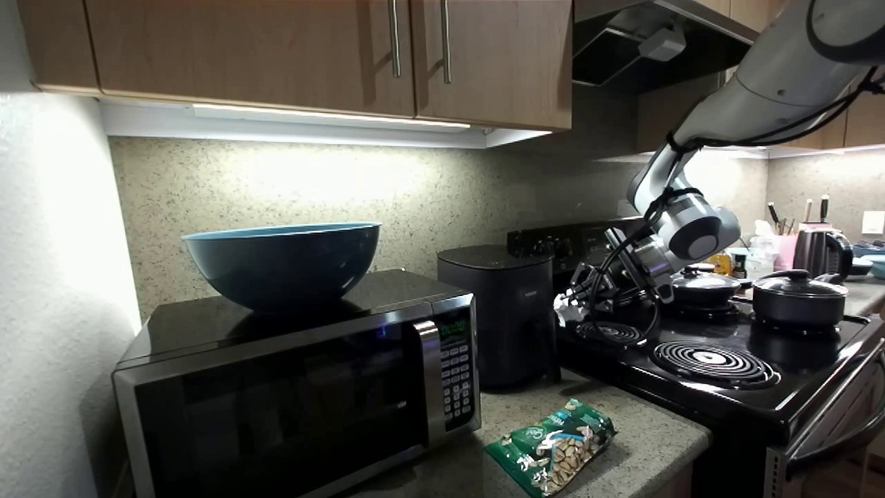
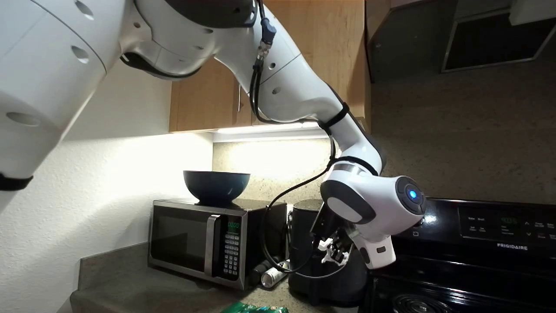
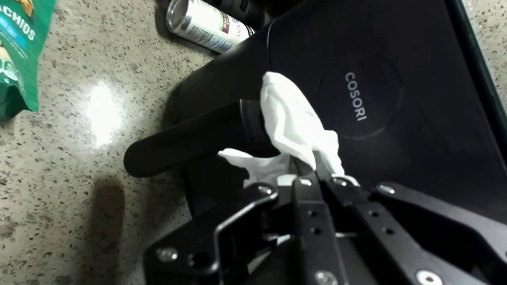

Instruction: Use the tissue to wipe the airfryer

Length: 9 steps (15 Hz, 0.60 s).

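The airfryer [image 1: 494, 311] is a black upright box between the microwave and the stove. Its front panel [image 3: 412, 71], with the COSORI lettering, and its protruding handle [image 3: 186, 144] fill much of the wrist view. My gripper [image 3: 313, 174] is shut on the white crumpled tissue [image 3: 291, 118], whose loose folds spread beyond the fingertips. In the wrist view the tissue overlaps the handle's inner end; whether it touches the airfryer I cannot tell. Both exterior views have the tissue [image 2: 325, 246] [image 1: 568, 309] close by the airfryer's front, with the arm reaching down from above.
Left of the airfryer stands the microwave [image 1: 276, 408] with a blue bowl [image 1: 283, 266] on top. A green packet [image 1: 553, 449] lies on the counter in front. Cans [image 3: 208, 25] lie beside the airfryer. The black stove [image 1: 726, 408] carries pots [image 1: 798, 301] on the other side.
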Each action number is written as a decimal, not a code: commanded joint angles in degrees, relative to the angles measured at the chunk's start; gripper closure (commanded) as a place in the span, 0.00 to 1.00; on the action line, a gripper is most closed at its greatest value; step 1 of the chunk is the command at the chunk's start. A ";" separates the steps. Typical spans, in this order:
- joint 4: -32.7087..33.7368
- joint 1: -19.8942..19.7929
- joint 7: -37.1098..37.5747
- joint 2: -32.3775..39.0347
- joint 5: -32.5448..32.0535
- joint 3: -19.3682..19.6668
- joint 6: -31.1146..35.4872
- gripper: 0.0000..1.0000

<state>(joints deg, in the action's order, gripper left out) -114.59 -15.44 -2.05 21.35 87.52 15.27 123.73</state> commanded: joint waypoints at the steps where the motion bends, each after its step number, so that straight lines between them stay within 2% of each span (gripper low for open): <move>1: 0.47 -1.40 -2.88 0.46 4.18 -1.13 -2.36 0.98; 4: 0.56 -1.77 -6.28 0.68 10.09 -1.53 -4.44 0.97; 5: 3.64 -2.34 -7.05 3.62 12.62 -1.63 -6.16 0.98; 9: 5.54 -3.88 -10.93 5.12 22.26 -1.60 -11.21 0.97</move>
<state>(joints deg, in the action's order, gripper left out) -111.18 -17.03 -8.97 24.60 102.90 14.41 116.59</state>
